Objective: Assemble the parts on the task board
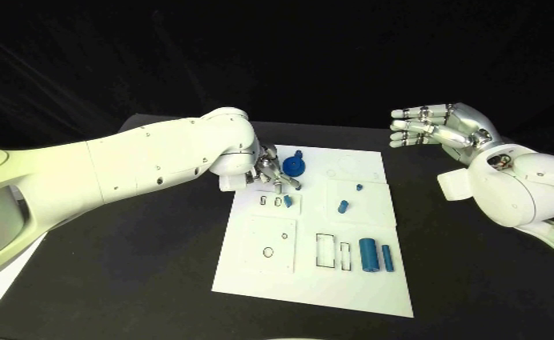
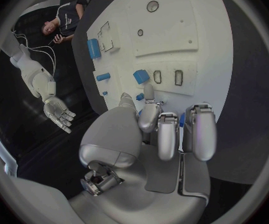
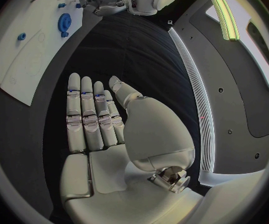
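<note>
Head view, near edge of the task board: a large blue cylinder and a slimmer blue peg lie beside two rectangular outlined slots, not yet seated. Mid-board: a short blue peg lies loose, with a tiny blue piece just beyond it.

Left hand is down over the board's far-left part, fingers curled next to a small blue block that sits beside two small oval slots. In the left wrist view the fingertips are just by that block; cannot tell whether it is pinched or only touched. A blue gear lies just past the hand.

Right hand hovers off the board's far-right corner, fingers straight and together, holding nothing.

Judgement: step in hand is fitting the small block at the oval slots. Next move calls for fine alignment over a slot, then a straight push down.
</note>
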